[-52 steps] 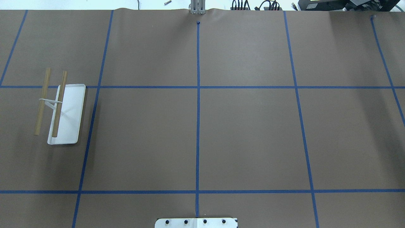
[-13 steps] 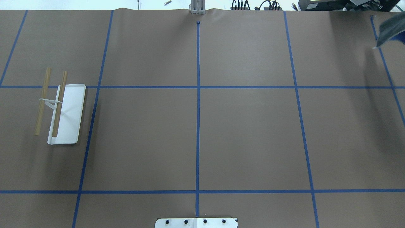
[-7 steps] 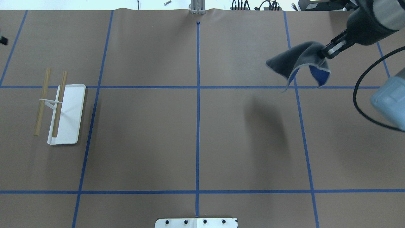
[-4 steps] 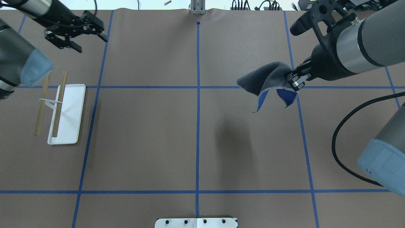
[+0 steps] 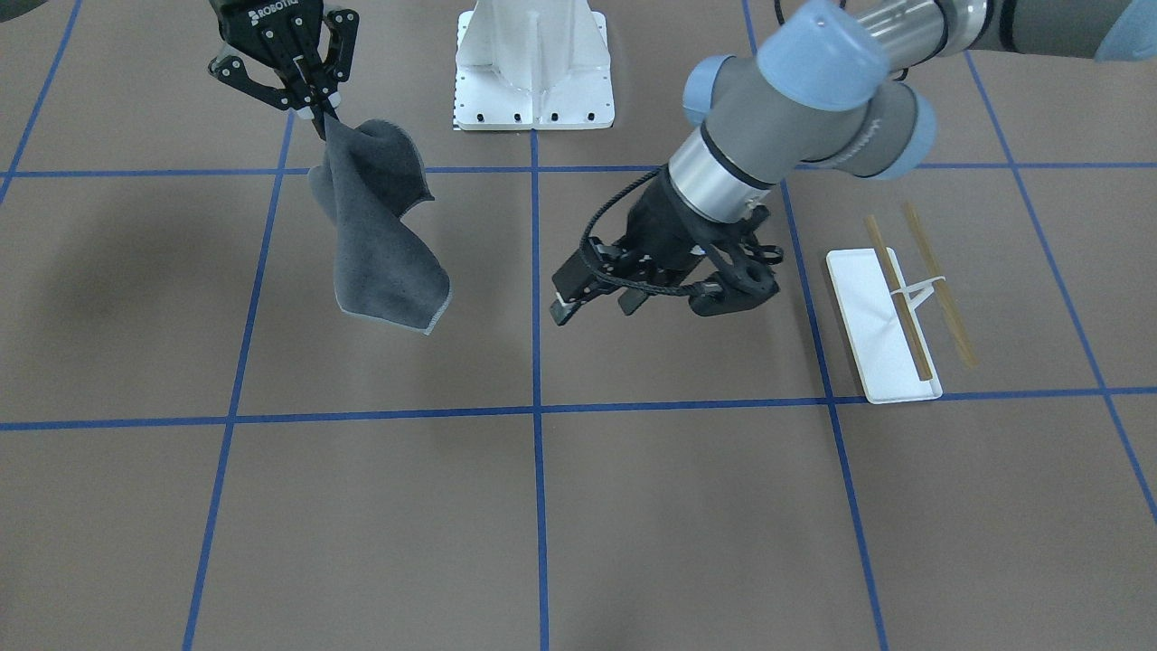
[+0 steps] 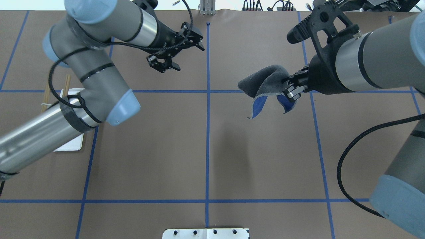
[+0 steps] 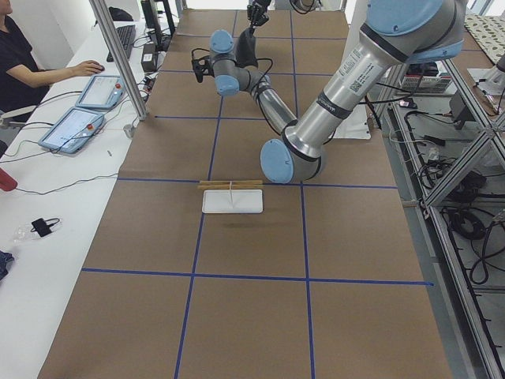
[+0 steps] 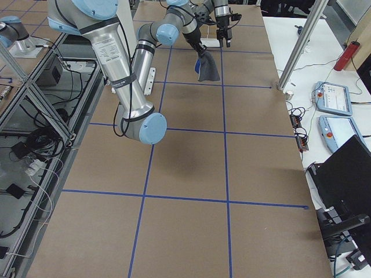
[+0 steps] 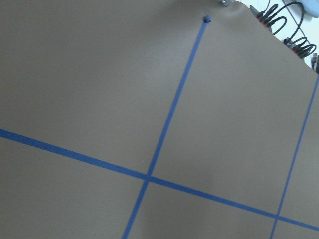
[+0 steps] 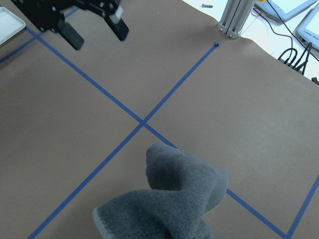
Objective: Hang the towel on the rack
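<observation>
The right gripper [image 6: 290,89] pinches the dark charcoal-grey soft cloth towel [image 6: 262,83], which hangs above the brown paper surface [image 6: 149,149] toward its far edge, while the left gripper [image 6: 186,56] is spread and the white-tray rack with two tan wooden rods [image 5: 881,334] stands near the left edge.

Towel [image 5: 384,253]: soft napped cloth, matt (pale stitched hem). Rack [image 5: 863,312]: smooth white tray, bare wooden rods. Table [image 5: 687,515]: matt brown paper cover.

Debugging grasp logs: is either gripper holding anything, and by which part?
Right gripper pinches the towel at its bunched top edge; the rest hangs free. Left gripper is open, holding nothing.
</observation>
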Available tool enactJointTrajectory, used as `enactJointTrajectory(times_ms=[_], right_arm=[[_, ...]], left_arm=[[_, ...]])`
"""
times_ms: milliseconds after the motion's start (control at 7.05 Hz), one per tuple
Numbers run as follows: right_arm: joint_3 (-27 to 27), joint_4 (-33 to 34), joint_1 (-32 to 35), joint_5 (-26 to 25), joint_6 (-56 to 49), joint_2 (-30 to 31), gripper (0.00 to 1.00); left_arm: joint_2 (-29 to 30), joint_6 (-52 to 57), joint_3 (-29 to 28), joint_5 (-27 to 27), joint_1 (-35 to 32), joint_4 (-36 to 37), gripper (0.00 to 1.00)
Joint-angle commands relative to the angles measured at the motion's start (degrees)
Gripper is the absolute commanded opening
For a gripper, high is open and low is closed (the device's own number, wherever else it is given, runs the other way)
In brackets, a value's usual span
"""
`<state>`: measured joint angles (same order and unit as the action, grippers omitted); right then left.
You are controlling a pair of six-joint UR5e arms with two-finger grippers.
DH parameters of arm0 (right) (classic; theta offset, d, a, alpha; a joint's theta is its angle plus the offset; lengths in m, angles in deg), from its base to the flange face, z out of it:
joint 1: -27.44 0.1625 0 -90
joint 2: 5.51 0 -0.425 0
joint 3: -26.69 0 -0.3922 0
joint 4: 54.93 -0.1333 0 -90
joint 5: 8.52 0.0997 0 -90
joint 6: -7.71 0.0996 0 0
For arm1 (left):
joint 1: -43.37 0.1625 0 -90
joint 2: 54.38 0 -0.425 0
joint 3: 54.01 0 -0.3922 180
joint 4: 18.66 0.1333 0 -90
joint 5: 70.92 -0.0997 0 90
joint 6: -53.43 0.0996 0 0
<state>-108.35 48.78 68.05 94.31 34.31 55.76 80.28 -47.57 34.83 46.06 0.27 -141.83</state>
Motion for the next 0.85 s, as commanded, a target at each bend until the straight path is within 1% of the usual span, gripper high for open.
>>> enactJointTrajectory(times_ms=[0,284,426,709], right_arm=[[-1.18,0.00,-2.36,-4.10,0.38,-0.36,0.00],[-1.19,0.00,-2.46,-4.83,0.38,-0.28,0.00],[-1.19,0.00,-2.81,-5.53,0.38,-0.28,0.00],[-1.54,0.00,-3.08,-5.62,0.38,-0.28,0.00]], left_arm=[[2.88,-6.81,-0.69,-6.58,6.26,-2.95,0.98],[5.60,-10.34,-0.77,-7.11,9.07,-3.04,0.98],[6.40,-10.44,-0.95,-8.94,10.13,-2.95,0.98],[8.50,-10.44,-3.31,-9.93,10.32,-3.04,0.98]])
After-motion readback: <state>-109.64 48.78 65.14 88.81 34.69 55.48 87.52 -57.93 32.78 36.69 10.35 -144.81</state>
